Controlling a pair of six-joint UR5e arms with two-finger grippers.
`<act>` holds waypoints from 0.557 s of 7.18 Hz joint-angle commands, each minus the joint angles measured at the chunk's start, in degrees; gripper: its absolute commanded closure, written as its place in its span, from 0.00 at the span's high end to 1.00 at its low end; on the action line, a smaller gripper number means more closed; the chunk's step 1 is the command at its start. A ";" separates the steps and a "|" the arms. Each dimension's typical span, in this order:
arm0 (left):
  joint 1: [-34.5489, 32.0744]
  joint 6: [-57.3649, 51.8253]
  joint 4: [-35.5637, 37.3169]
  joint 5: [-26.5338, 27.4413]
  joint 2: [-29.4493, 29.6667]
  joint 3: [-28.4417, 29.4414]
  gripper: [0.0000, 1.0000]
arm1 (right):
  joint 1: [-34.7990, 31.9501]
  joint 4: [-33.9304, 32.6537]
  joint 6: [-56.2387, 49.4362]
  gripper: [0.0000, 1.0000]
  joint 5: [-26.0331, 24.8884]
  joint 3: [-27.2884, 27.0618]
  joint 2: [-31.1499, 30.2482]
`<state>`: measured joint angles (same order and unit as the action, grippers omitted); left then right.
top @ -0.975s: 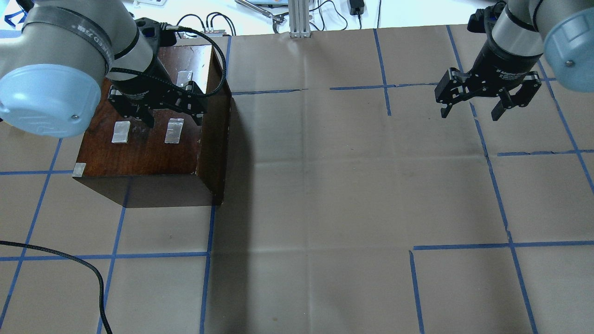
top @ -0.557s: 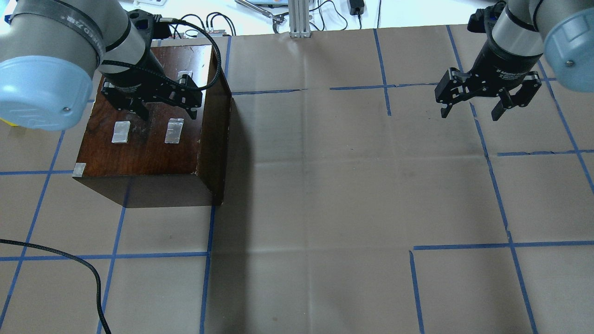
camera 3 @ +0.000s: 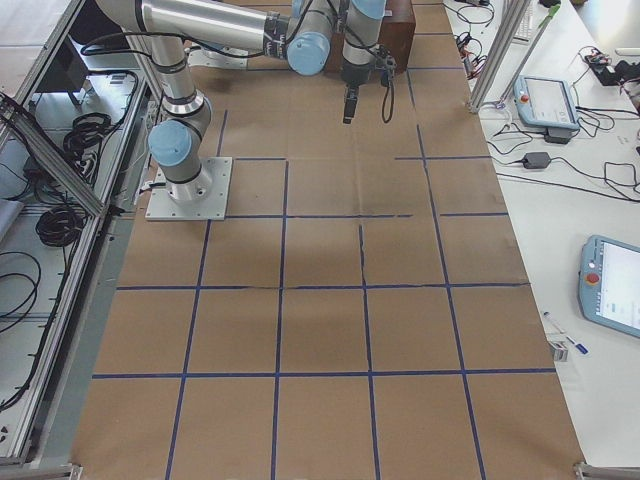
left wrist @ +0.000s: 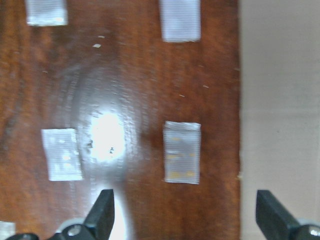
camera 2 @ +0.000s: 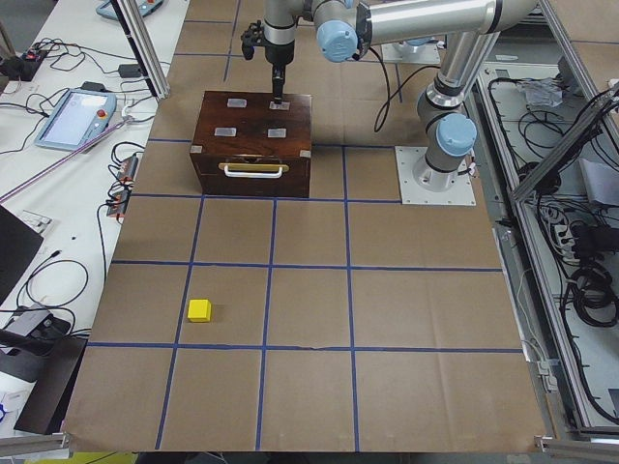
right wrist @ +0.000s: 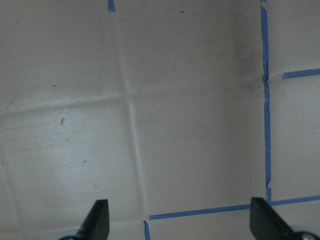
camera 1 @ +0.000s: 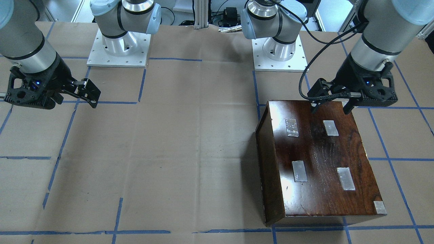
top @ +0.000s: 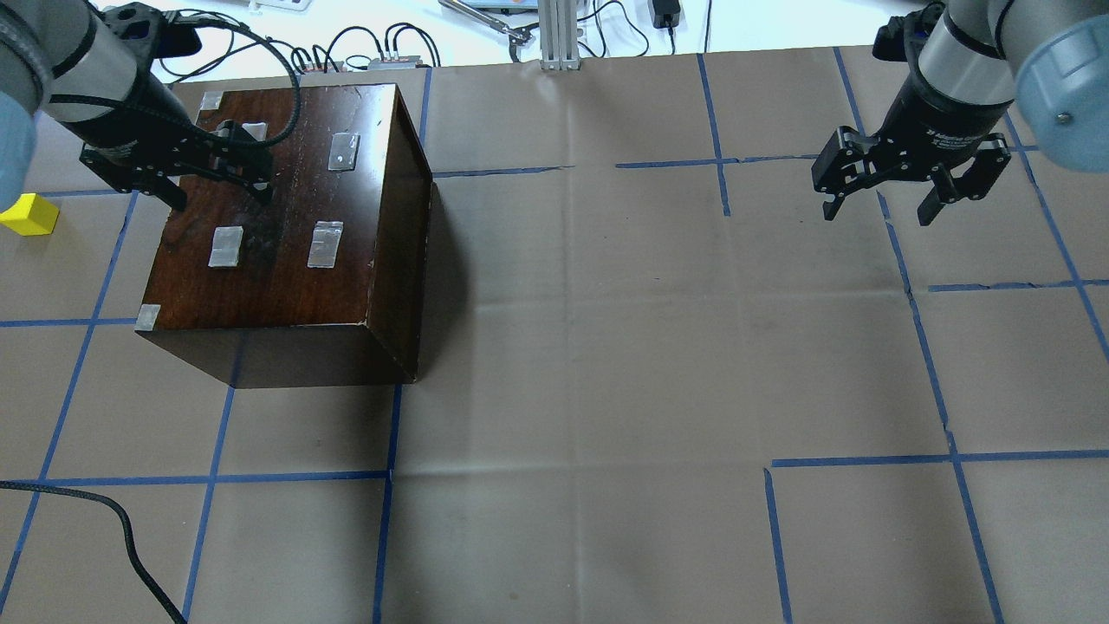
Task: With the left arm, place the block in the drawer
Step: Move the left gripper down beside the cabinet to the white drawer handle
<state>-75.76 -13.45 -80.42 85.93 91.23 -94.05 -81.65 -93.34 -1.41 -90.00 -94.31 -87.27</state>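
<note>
One yellow block [top: 29, 215] sits flat on the bench [top: 606, 347], at the robot's left end. It is a cube, so it has no long axis. In the left side view its edges run about parallel to the blue tape lines.

It lies well apart from the left end effector [top: 221, 198], further to the robot's left and lower, on the side that the drawer [camera 2: 253, 177] faces. Bare bench lies between the block and the drawer front.

The drawer is pushed in, and only its front with a pale handle [camera 2: 253, 169] shows, pointing along the bench toward that left end. Its length is hidden inside the cabinet [top: 286, 286].

The left end effector hangs over the cabinet's glossy top with its fingers pointing down and spread wide, grasping nothing. In the wrist view, one of the tape patches [left wrist: 182, 151] lies between the two fingers.

The right end effector [top: 877, 212] is also spread wide and empty, over bare bench far on the other side.
</note>
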 commanded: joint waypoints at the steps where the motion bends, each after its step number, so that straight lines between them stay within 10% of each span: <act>1: 8.83 -8.13 0.00 -4.69 0.26 0.01 0.99 | 0.00 0.00 0.00 1.00 0.00 0.00 0.09; 4: 17.72 -20.01 0.09 -5.76 2.36 0.09 0.99 | 0.00 0.00 0.00 1.00 0.00 0.00 0.00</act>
<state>-61.40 -29.16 -80.40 80.91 92.66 -94.01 -81.65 -93.34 -1.41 -90.00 -94.31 -87.23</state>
